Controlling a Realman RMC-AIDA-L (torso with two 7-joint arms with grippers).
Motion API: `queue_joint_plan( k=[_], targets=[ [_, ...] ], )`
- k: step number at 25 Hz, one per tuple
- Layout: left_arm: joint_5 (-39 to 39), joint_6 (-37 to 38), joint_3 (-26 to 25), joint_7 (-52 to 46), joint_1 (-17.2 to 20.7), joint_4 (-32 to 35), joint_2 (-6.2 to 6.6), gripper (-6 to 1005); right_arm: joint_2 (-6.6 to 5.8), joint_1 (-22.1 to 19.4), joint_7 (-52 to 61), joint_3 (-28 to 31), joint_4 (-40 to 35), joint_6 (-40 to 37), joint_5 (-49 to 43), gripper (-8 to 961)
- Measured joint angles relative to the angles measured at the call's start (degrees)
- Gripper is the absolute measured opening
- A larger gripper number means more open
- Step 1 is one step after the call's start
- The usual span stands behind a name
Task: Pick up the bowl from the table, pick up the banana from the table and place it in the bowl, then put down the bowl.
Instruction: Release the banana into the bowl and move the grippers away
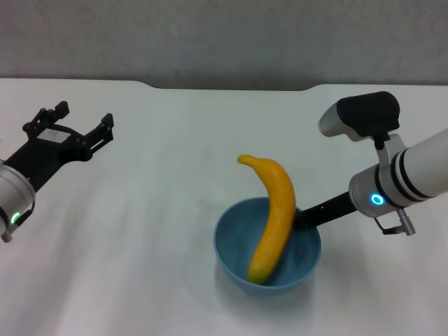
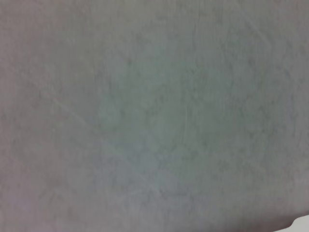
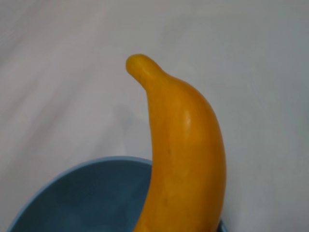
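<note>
Nearest me, the bowl [image 1: 267, 246] sits on the surface [image 1: 154, 210] with the banana [image 1: 271, 218] leaning inside, its top over the far rim. My right gripper [image 1: 302, 218] reaches the rim just beside the banana; I cannot tell its fingers' state, probably steadying the bowl. My left gripper [image 1: 78, 120] hangs well apart, fingers spread, idle.
</note>
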Motion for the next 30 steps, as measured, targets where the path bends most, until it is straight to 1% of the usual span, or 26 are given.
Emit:
queue_joint_plan(
  k=[9, 14, 18, 20, 23, 25, 29, 30],
  targets=[
    [0.0, -0.6, 0.1, 0.0, 0.7, 0.0, 0.0, 891, 0.0, -0.2, 0.0, 0.0, 0.0, -0.8, 0.0, 119],
    [0.0, -0.6, 0.1, -0.1, 1.2, 0.0, 0.0, 891, 0.0, -1.0, -0.4, 0.0, -1.0, -1.1, 0.0, 180],
    [0.0, -0.6, 0.0, -0.1, 1.4, 0.0, 0.0, 891, 0.0, -3.2, -1.0, 0.0, -4.7, -1.1, 0.1, 229],
    [0.0, -0.6, 0.0, -0.3, 1.5, 0.0, 0.0, 891, -0.03, -5.3, -1.1, -0.4, -7.9, -1.0, 0.7, 254],
    [0.0, -0.7, -0.1, -0.2, 1.5, 0.5, 0.04, 891, -0.31, -8.5, -3.0, -2.4, -12.8, -0.5, 4.9, 397],
    [0.0, -1.4, -0.6, -0.2, 1.6, 1.2, 0.08, 891, -0.45, -9.7, -4.4, -2.9, -14.9, 0.2, 6.8, 493],
    [0.0, -4.8, -2.4, -0.5, 1.8, 3.6, 0.14, 891, -0.55, -12.1, -6.3, -3.0, -18.8, 1.1, 7.4, 631],
    [0.0, -6.2, -3.2, -0.7, 1.7, 4.6, 0.21, 891, -0.58, -13.9, -7.0, -2.7, -21.0, 1.1, 7.4, 665]
  ],
)
